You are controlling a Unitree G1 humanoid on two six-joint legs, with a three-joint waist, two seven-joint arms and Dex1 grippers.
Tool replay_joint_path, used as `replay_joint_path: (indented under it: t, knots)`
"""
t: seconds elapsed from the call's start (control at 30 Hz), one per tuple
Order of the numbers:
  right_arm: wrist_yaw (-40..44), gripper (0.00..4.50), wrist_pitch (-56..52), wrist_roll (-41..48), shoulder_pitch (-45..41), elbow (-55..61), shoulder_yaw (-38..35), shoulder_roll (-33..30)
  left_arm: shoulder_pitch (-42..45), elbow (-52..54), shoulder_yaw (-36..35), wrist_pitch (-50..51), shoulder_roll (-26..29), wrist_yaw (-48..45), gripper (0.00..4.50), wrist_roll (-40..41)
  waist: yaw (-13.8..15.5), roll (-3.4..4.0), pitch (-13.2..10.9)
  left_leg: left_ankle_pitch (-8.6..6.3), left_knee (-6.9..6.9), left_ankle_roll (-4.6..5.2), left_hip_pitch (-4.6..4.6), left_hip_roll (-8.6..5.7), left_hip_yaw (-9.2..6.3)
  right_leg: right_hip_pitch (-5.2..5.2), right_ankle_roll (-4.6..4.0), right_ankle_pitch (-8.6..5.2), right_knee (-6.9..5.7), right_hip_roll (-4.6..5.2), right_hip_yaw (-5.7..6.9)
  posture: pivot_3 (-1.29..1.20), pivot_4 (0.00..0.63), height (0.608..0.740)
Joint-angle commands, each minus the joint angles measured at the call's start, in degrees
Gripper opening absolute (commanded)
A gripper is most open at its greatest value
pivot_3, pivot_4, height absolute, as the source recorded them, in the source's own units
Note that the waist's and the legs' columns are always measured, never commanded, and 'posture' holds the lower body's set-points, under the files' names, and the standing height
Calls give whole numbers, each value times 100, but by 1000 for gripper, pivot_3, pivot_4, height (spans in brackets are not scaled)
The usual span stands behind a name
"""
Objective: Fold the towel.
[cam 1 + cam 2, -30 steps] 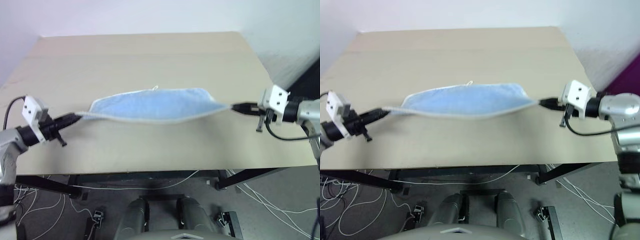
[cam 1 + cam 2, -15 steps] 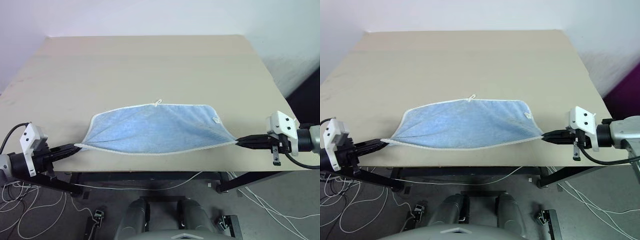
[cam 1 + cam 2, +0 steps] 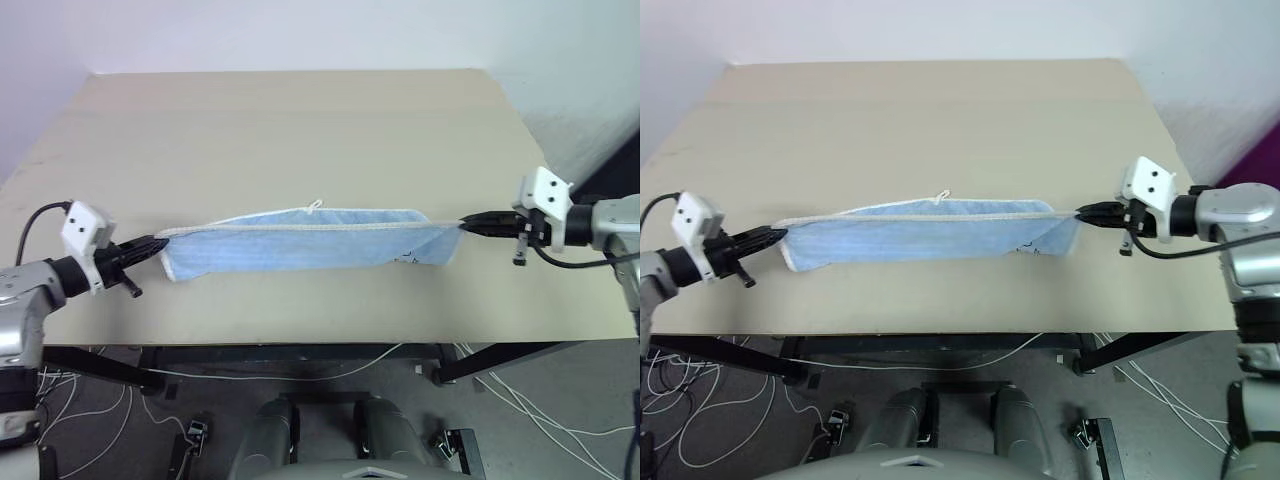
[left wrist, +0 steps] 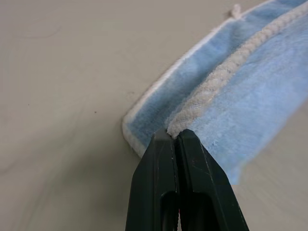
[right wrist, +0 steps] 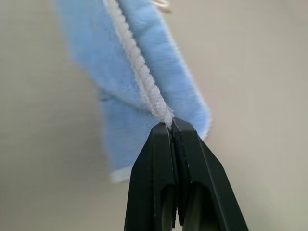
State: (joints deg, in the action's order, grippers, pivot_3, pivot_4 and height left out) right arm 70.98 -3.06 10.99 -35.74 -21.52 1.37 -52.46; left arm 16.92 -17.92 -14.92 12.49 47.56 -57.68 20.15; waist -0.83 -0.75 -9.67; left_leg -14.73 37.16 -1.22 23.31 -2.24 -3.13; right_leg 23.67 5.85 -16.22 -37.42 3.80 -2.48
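1. Towel (image 3: 305, 245) of light blue terry cloth with white piped edging lies doubled across the near half of the beige table (image 3: 300, 130), stretched as a long narrow band between the two arms.
2. Its upper layer is carried over the lower one, with the two long piped edges running close together along the far side and the white loop (image 3: 316, 206) sticking out there.
3. The left gripper (image 4: 173, 137) has its black fingers pressed together on the piped corner at the towel's left end, just above the tabletop.
4. The right gripper (image 5: 172, 126) pinches the piped corner at the right end in the same way, and the edging runs taut between the two.
5. As a judgement, the first fold is nearly made: the halves overlap, but the held edge is not yet laid down and let go.
6. Left to do, most likely: release both corners, then fold the narrow band across its length.
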Motion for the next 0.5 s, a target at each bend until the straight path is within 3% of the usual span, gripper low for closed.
replay_joint_path:
  t: [0.03,0.27,0.5]
  knots:
    - [-258,31,572,-456,-630,-908,147,219,416,-518,165,-474,-103,274,0,-378,-1,0,0,0,0,0,2,-1,3,4,0,0,-1,-1,-1,0,150,740]
    - [-572,31,1520,-1107,-1513,-2625,463,678,1059,-1542,519,-1098,-336,629,0,-908,-8,-1,0,1,3,-1,8,-4,4,9,1,0,-4,-9,-1,0,150,740]
    - [-811,31,2087,-1441,-1854,-3418,544,968,1256,-1981,622,-1314,-358,781,0,-1118,-27,0,0,1,3,-1,8,-4,6,14,1,1,-10,-12,-3,0,150,740]
